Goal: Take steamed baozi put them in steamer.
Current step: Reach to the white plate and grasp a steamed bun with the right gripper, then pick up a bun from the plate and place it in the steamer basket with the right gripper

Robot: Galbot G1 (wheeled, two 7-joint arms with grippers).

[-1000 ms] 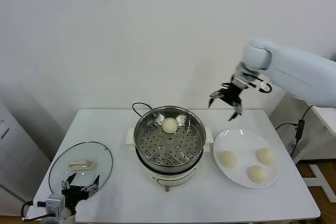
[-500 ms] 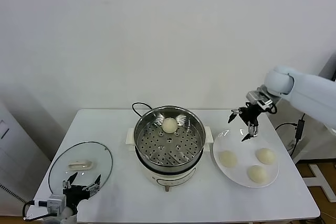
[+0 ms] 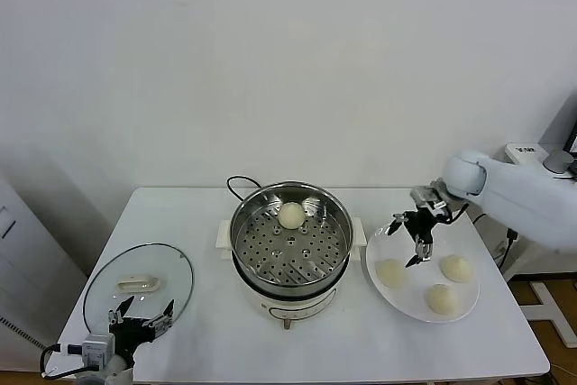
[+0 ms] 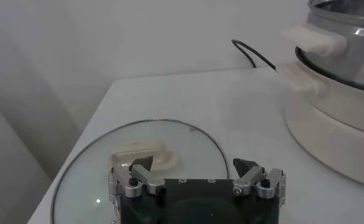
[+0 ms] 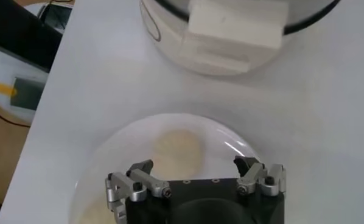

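The steamer (image 3: 288, 242) is a shiny perforated basket on a white cooker base at the table's middle, with one cream-white baozi (image 3: 291, 215) on its far floor. Three more baozi (image 3: 390, 272) (image 3: 456, 268) (image 3: 441, 298) lie on a white plate (image 3: 406, 302) to its right. My right gripper (image 3: 405, 242) hangs open well above the plate's far-left part, just behind the leftmost bun. In the right wrist view that baozi (image 5: 179, 149) lies ahead of the open right gripper (image 5: 197, 165), nothing between its fingers. My left gripper (image 3: 140, 313) rests open at the table's front left.
A round glass lid (image 3: 138, 286) with a white handle lies flat at the front left, under the left gripper (image 4: 194, 164). A black cord (image 3: 236, 183) runs behind the cooker. The cooker's white handle (image 5: 237, 24) stands close to the plate.
My right gripper has come down from high beside the steamer to above the plate's far-left part. The left arm and the buns have not moved.
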